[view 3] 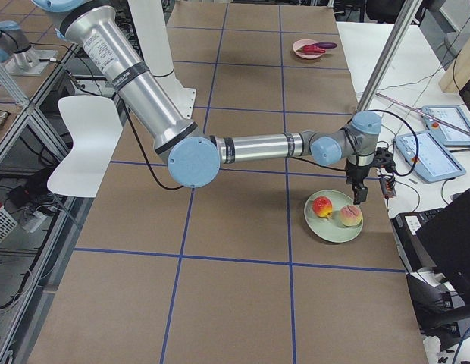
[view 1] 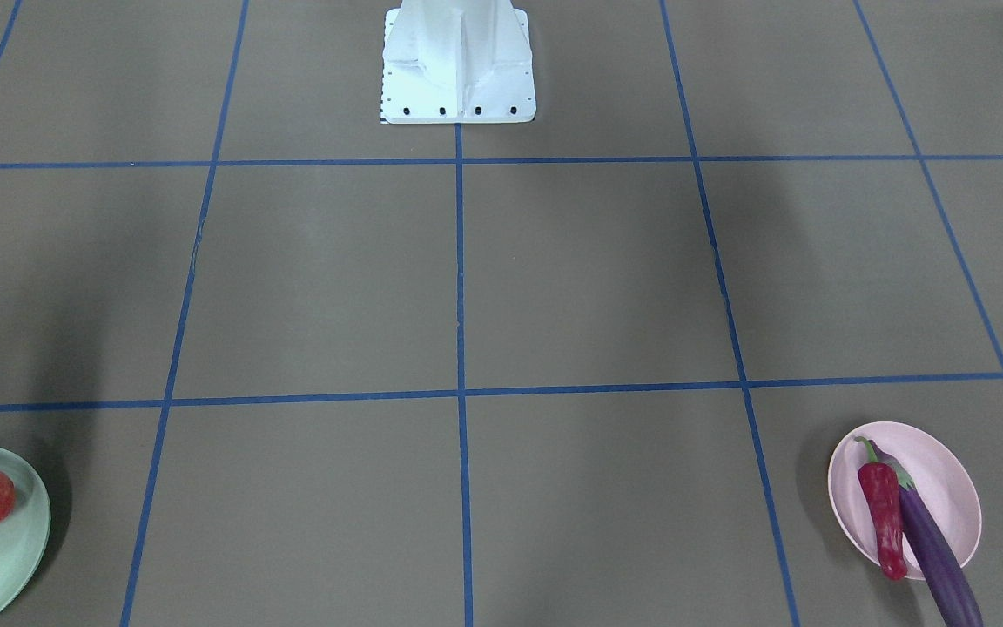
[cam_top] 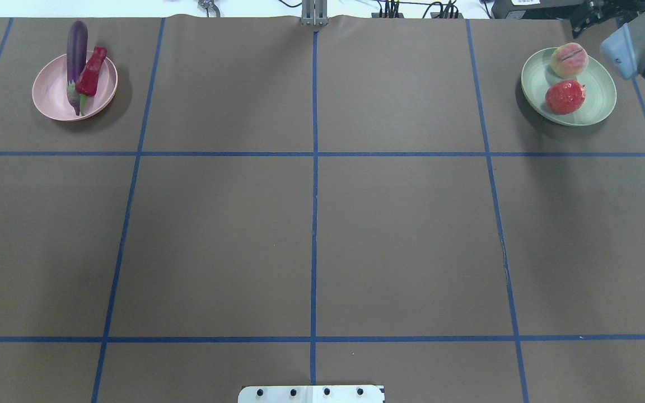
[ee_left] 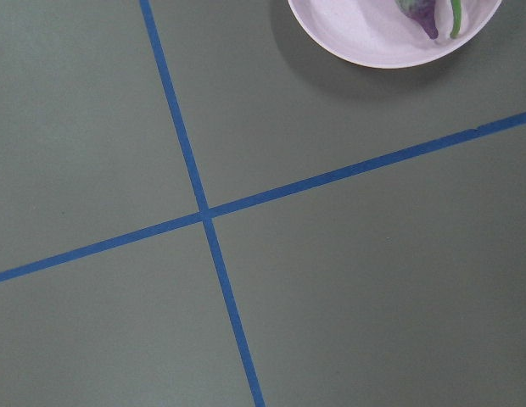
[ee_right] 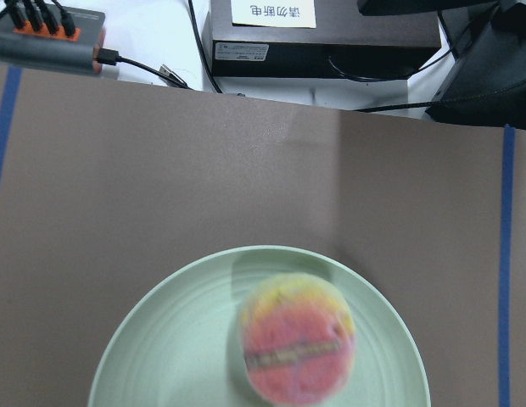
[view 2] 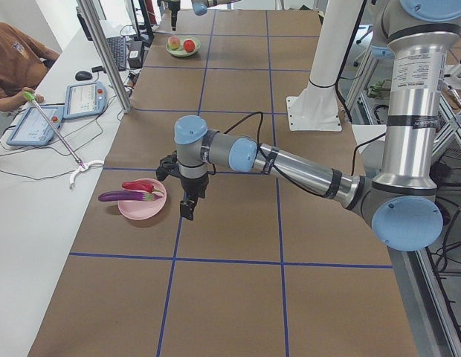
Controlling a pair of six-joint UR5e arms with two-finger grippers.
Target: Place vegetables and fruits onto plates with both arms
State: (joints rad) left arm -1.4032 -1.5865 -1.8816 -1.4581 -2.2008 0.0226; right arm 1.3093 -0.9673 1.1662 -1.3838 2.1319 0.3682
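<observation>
The purple eggplant [cam_top: 76,50] and the red chili pepper [cam_top: 92,73] lie on the pink plate [cam_top: 48,95], the eggplant reaching over its rim. The pomegranate [cam_top: 564,96] and the peach [cam_top: 569,60] sit on the mint green plate [cam_top: 599,95]. My left gripper [view 2: 188,210] hangs above the table beside the pink plate [view 2: 141,210], apart from it. My right gripper [view 3: 361,196] hangs just above the peach [view 3: 350,216]. Both grippers are open. Neither wrist view shows fingers; the right wrist view looks down on the peach [ee_right: 297,348].
The white base block [view 1: 458,61] stands at the robot's edge. Blue tape lines [cam_top: 314,224] cross the brown table. Beyond the far edge are a metal post [view 2: 104,52], tablets [view 2: 82,97], a power strip [ee_right: 51,47], a black box [ee_right: 322,38] and an operator [view 2: 15,52].
</observation>
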